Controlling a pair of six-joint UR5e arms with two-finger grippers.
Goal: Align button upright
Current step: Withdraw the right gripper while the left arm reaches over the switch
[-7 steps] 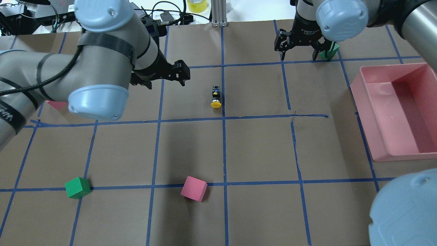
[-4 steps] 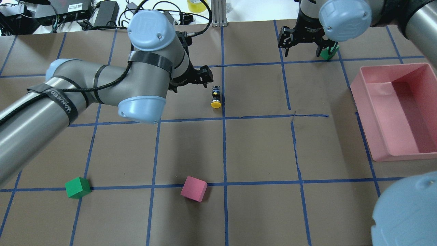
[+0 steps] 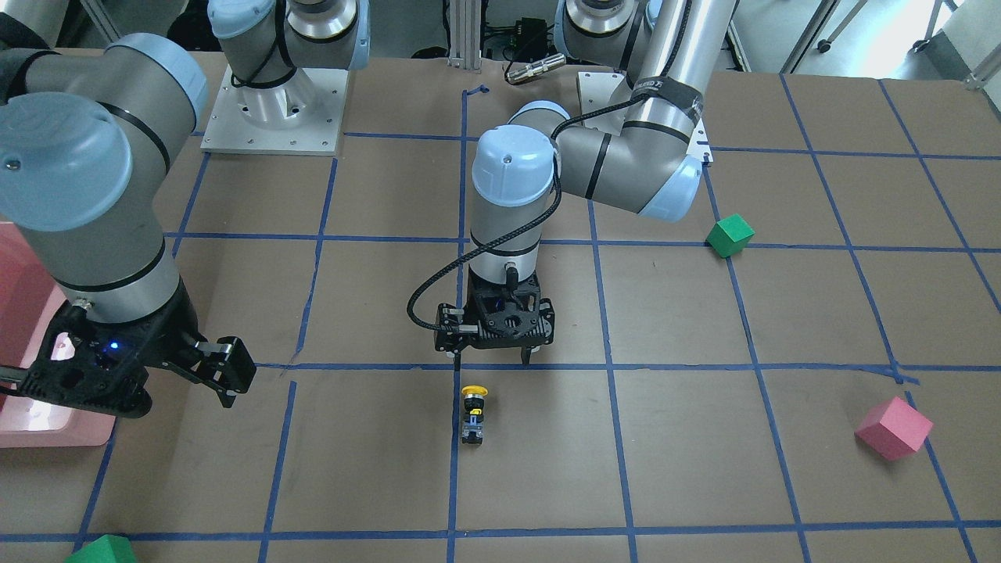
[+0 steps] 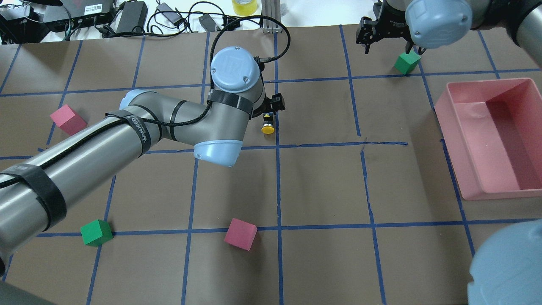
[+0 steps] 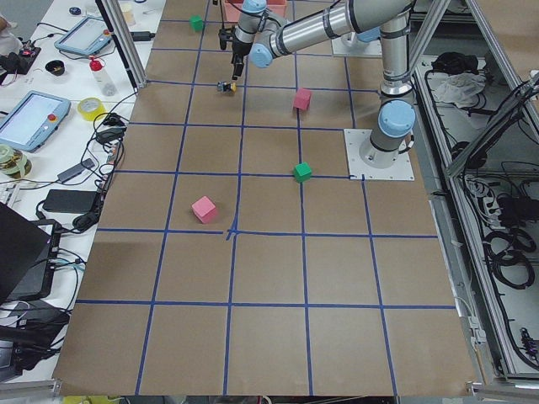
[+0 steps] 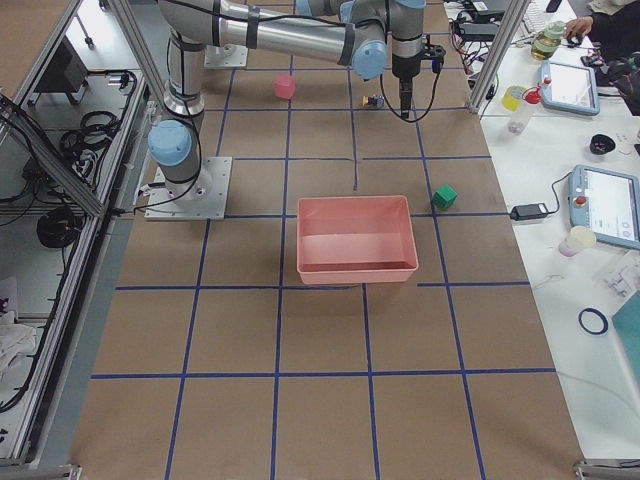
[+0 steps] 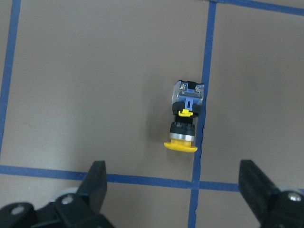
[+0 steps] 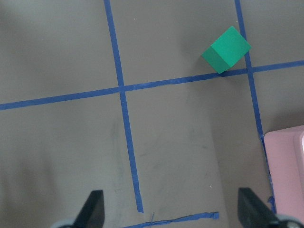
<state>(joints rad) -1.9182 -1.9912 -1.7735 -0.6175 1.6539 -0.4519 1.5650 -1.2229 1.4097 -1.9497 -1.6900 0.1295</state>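
While spread wide and empty, the black two-finger left claw point(image 3: 493, 360) is pointed down at the brown paper-covered tabletop point(image 3: 704, 453) — the push-button point(image 3: 473, 414) with round yellow cap, black body and grey base block is seen lying on its side just beyond that claw, cap toward it, beside a blue tape line point(image 3: 453, 485). The right claw point(image 8: 173, 211) is also wide open and empty, near a green cube point(image 8: 226, 50).

The button point(image 7: 185, 116) is yellow-capped and black-bodied, the table point(image 4: 322, 186) brown with a blue tape grid point(image 4: 278, 182).
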